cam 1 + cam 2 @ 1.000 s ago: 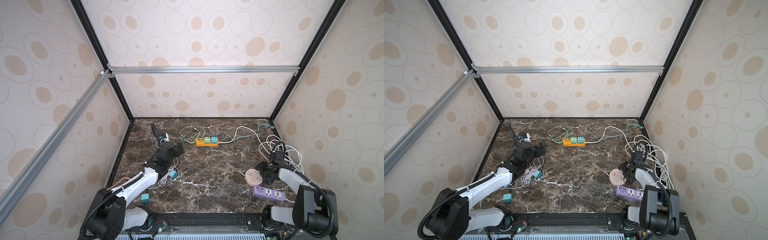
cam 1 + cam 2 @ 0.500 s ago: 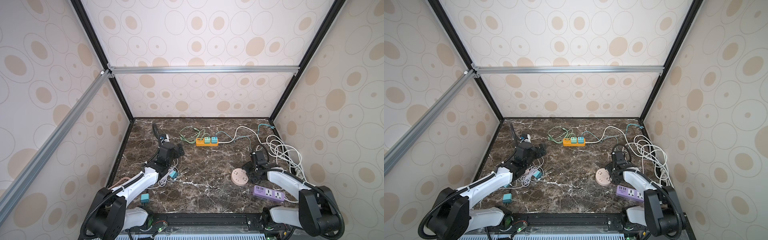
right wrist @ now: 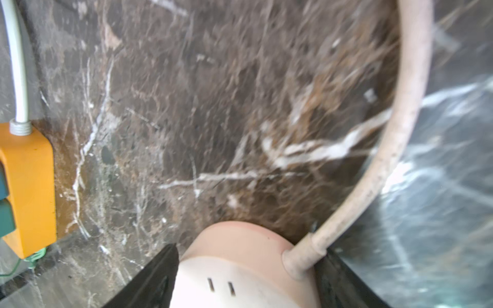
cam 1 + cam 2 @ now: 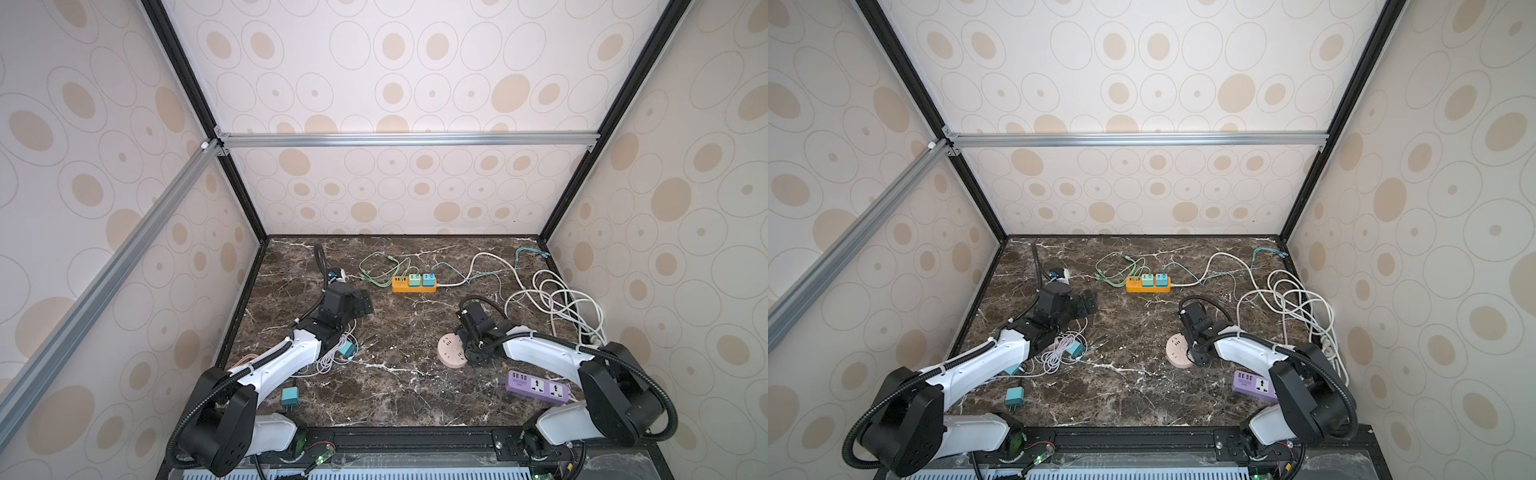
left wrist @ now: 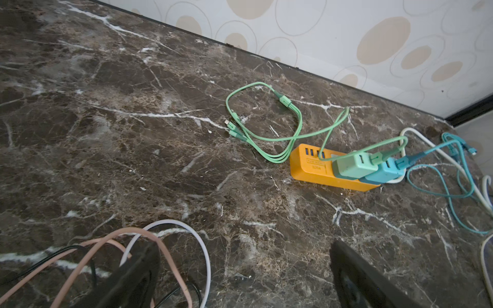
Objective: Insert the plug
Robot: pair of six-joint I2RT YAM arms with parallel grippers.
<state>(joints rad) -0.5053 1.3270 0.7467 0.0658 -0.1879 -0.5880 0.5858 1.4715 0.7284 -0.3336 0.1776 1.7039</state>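
**Positioning socket ahead of plug insertion**

Found right gripper (image 4: 468, 350) low over the round pink socket (image 4: 448, 353), near mid-table. Judged a placing step: setting the socket where both arms can reach it, face up, ready to receive a plug from above. Noted jaws fairly wide in the right wrist view, one each side of the socket body, its cord (image 3: 400, 133) leaving the rim beside one jaw. Unable to tell whether pressing on the socket or standing just clear.

Found left gripper (image 4: 365, 301) raised over the left rear of the table (image 4: 399, 399), jaws fully spread, nothing between them. Judged on the move, ready to fetch.

Located plug (image 4: 289, 396): teal, loose at front left, prongs pointing frontward, well apart from socket and both grippers. Noted second plug (image 4: 345, 350) with coiled white cord just beside the left arm. Recorded orange strip (image 4: 414, 284) at rear, two chargers seated; purple strip (image 4: 538, 387) front right, unoccupied.
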